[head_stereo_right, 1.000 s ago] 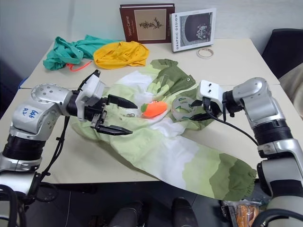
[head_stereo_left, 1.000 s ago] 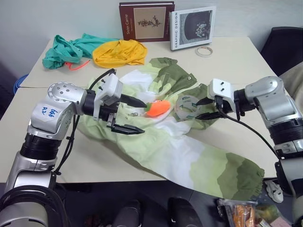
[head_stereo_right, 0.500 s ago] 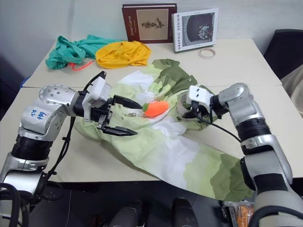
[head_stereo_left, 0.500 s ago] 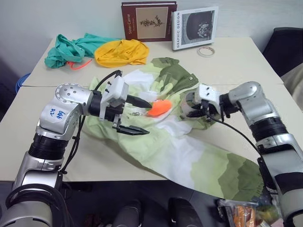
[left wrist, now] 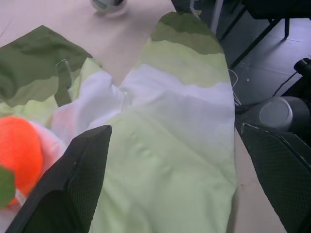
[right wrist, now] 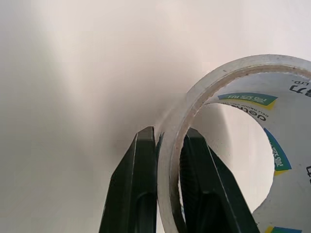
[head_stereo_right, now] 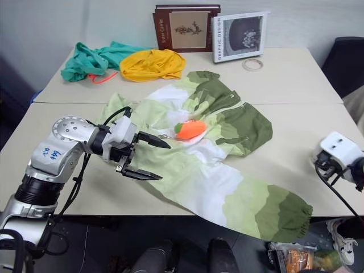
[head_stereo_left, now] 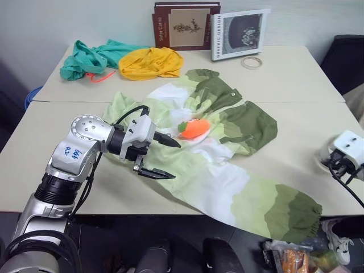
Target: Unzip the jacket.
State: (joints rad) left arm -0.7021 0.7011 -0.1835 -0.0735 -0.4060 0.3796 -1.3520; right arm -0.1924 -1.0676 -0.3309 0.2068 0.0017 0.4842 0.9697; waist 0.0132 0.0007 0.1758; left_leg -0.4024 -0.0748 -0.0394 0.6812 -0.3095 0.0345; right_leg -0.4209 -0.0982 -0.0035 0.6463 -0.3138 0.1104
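Right gripper [right wrist: 167, 141] pinches tape roll [right wrist: 233, 141] wall; set it clear at table's [head_stereo_left: 296, 74] three o'clock. Left gripper [head_stereo_left: 165, 156] wide over jacket [head_stereo_left: 227, 176], center table. Find zipper pull near orange toy [head_stereo_left: 193, 128].

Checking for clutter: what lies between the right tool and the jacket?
Bare table separates the right tool, clamped on a tape roll, from the jacket, per the eye views.

The plush toy [head_stereo_left: 193, 129] lies on the jacket [head_stereo_left: 227, 170], books [head_stereo_left: 210, 33] behind.
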